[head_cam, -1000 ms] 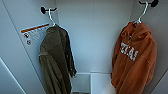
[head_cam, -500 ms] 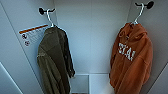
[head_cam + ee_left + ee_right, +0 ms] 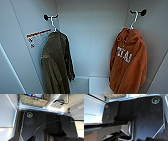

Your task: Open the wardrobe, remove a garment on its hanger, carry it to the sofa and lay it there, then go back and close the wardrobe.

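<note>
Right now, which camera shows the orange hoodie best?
The head view: the orange hoodie hangs there on its white hanger, only its lower end cut off by the picture's edge, chest print facing the camera. In both wrist views I see none of it, mostly dark robot parts.

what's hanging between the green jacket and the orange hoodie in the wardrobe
Nothing hangs there. In the head view, the stretch between the green jacket and the orange hoodie is just the bare white back wall of the wardrobe.
</note>
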{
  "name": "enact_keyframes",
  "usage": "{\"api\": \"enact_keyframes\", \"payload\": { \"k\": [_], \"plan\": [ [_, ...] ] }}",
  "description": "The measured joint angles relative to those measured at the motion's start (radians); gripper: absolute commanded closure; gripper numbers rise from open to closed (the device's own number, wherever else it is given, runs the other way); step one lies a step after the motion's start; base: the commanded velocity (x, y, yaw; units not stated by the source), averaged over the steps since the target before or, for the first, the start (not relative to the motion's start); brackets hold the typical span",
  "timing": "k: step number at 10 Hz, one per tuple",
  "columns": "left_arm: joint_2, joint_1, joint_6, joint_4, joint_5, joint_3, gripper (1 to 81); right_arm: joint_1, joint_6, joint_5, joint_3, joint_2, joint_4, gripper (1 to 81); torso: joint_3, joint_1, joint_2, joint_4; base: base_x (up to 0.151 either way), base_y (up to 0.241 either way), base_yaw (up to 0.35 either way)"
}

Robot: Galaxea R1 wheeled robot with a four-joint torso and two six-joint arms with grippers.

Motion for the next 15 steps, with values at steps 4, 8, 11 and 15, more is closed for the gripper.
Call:
{"api": "enact_keyframes", "payload": {
  "k": [4, 8, 11, 15],
  "plan": [
    [0.0, 0.005, 0.0, 0.0, 0.006, 0.0, 1.0, -0.008, 0.0, -0.003, 0.0, 0.0, 0.0, 1.0, 0.03, -0.001, -0.001, -0.029, 0.0, 0.0, 0.0],
    [0.001, -0.008, 0.0, 0.0, 0.012, 0.0, 1.0, -0.016, 0.0, -0.006, 0.0, 0.0, 0.0, 1.0, 0.075, -0.001, -0.001, -0.122, 0.0, 0.0, 0.0],
    [0.003, -0.019, 0.0, 0.0, 0.024, 0.015, 1.0, -0.018, 0.001, -0.006, -0.001, 0.0, 0.0, 1.0, 0.081, -0.002, -0.001, -0.13, 0.0, 0.0, 0.0],
    [-0.024, -0.161, -0.003, 0.0, 0.107, 0.088, 1.0, -0.016, 0.002, -0.006, -0.027, 0.015, 0.0, 1.0, 0.081, -0.001, -0.001, -0.13, 0.0, 0.0, 0.0]
  ]
}}
